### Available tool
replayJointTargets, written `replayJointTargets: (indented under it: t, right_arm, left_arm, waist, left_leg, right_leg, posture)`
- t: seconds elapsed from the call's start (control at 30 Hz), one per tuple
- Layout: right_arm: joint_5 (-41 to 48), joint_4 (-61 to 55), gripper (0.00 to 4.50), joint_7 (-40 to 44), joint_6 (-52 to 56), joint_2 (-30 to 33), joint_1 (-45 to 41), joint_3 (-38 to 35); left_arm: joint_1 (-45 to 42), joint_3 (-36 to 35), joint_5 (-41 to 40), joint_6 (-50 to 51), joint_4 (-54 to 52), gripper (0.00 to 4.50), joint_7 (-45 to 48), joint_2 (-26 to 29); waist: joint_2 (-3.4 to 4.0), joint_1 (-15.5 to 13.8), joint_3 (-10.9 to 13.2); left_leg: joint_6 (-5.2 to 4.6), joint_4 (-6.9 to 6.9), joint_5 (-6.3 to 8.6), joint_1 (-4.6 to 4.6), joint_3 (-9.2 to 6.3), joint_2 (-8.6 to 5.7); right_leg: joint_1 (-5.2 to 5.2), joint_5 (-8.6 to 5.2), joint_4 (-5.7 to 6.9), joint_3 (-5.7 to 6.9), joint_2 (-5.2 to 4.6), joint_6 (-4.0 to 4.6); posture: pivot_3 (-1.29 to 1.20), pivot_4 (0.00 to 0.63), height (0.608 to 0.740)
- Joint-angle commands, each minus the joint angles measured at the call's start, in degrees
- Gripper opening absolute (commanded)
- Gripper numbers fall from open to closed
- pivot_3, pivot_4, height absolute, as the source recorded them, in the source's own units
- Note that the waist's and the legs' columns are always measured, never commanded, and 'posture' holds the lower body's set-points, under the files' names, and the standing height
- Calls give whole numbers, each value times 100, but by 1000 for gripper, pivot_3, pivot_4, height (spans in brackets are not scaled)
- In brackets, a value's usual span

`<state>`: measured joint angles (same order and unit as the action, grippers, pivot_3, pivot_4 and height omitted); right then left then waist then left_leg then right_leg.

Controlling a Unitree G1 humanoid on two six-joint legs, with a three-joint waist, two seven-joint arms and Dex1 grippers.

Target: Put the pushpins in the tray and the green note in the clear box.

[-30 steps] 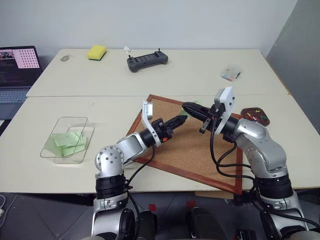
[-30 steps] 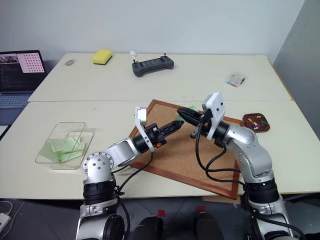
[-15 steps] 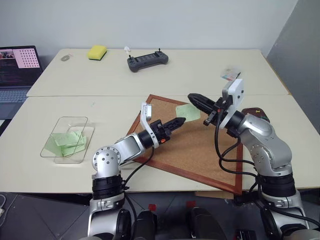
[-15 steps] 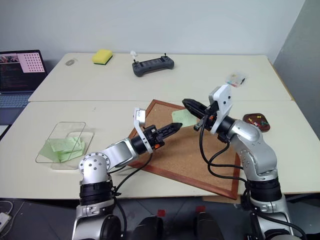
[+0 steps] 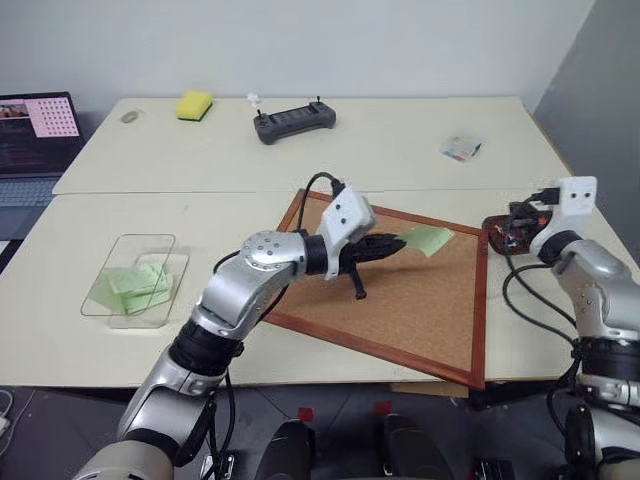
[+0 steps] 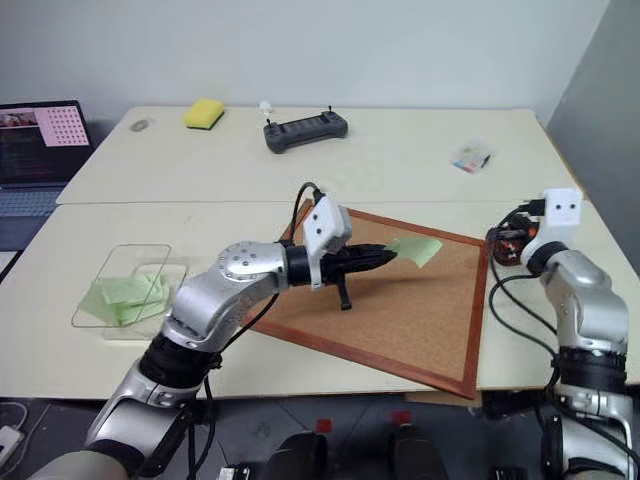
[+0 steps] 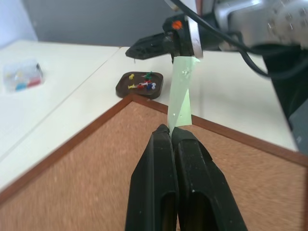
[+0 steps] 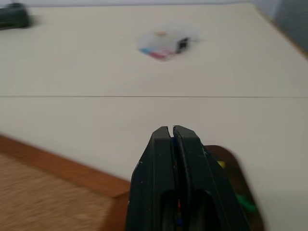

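My left gripper point(image 7: 169, 129) is shut on one edge of the pale green note point(image 7: 182, 91), holding it well above the cork board point(image 5: 400, 300). In the head views the note point(image 5: 428, 239) sticks out past the fingertips towards the right. The small maroon tray point(image 7: 125, 89) stands just off the board's right corner with several coloured pushpins point(image 7: 143, 85) in it. My right gripper point(image 8: 172, 129) hovers shut right over the tray point(image 8: 230, 163); I cannot see whether a pin sits between its tips. The clear box point(image 5: 135, 280) lies far left.
Other green notes lie in the clear box. At the back of the table are a small clear packet point(image 5: 460, 148), a dark controller point(image 5: 293, 122) and a yellow sponge point(image 5: 194, 103). A laptop point(image 5: 35, 130) stands at the far left.
My right arm swung away from the note, to the right, and now hangs over the tray. My left gripper rolled, moved right and kept hold of the note, which is still off the board.
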<state>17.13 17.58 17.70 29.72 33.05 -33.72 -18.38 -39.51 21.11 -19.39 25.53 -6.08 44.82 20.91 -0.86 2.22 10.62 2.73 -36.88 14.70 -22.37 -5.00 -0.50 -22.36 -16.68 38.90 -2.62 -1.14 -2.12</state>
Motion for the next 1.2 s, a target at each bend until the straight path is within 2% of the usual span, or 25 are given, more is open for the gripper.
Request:
replayJointTargets:
  t: [0.03,0.27,0.47,0.87,1.1,1.17,1.2]
  right_arm:
    - [-67,877,0,138,-430,167,-477,-108]
    - [48,2290,0,381,-629,126,-1093,-183]
    - [44,2604,0,507,-667,54,-1225,-118]
    - [-9,2724,2459,493,-823,83,-1227,-122]
    - [-247,2649,4062,450,-1113,81,-1130,68]
    - [-303,2661,4400,384,-1239,43,-1124,87]
    - [-332,2672,4400,373,-1296,24,-1122,106]
  left_arm:
    - [-108,55,248,-324,102,35,144,-104]
    - [110,-3,412,-256,21,35,283,-106]
    - [232,-82,438,-154,-108,35,328,-63]
    - [263,-152,561,-241,-14,0,318,-160]
    - [239,-161,555,-244,16,0,369,-182]
    - [242,-149,559,-242,8,0,377,-186]
    - [250,-147,568,-249,7,0,371,-190]
  waist:
    - [1,9,0]
    - [1,20,1]
    - [1,2,1]
    - [1,4,1]
    - [1,4,1]
    - [2,6,1]
    - [2,5,1]
  left_leg:
    - [-1,0,0,2,1,0]
    - [-3,-1,1,3,1,6]
    - [-3,-5,1,-1,-1,5]
    - [-3,-5,1,0,-1,6]
    - [-3,-6,1,0,-1,6]
    - [-3,-6,1,0,-1,6]
    - [-3,-6,1,0,0,6]
  right_leg:
    - [0,0,4,-1,1,0]
    - [1,0,6,-5,-1,0]
    - [1,1,5,-5,-10,-1]
    - [1,1,6,-4,-9,-1]
    - [1,1,7,-4,-9,-1]
    - [1,1,7,-4,-9,-1]
    - [1,1,7,-4,-9,-1]
  posture:
    - [0,150,740]
    - [0,150,740]
    - [0,150,740]
    - [0,150,740]
    - [0,150,740]
    - [0,150,740]
    - [0,150,740]
